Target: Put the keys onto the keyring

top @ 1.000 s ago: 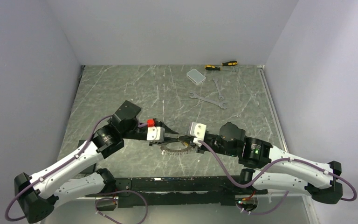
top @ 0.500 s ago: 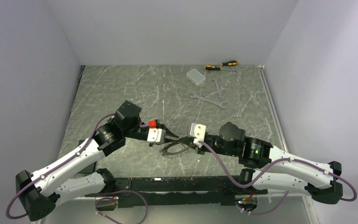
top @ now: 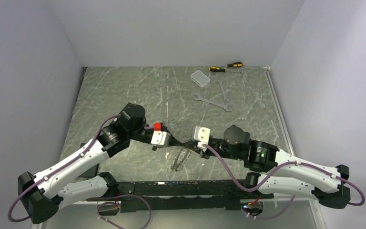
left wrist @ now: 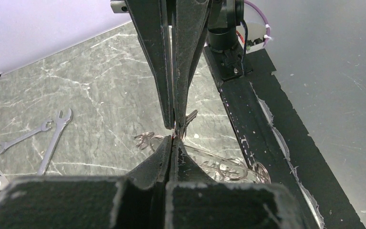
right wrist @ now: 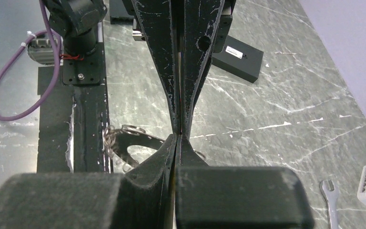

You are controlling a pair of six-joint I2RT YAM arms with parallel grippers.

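1. The left gripper (top: 180, 142) has its jaws pressed together, pinching the wire of the keyring (top: 180, 160).
2. The right gripper (top: 189, 143) meets it tip to tip, jaws clamped on a silver key (left wrist: 189, 116) that juts out beside them.
3. The keyring hangs tilted just below both jaws, over the worktop (top: 124, 90).

The thin metal keyring strung with small silver keys (top: 179, 160) lay flat under the two tools' tips a second ago. It has since swung down and tipped, and hangs edge-on just below the left gripper (top: 179, 141) and right gripper (top: 190, 143). The left gripper has edged closer to the right one.
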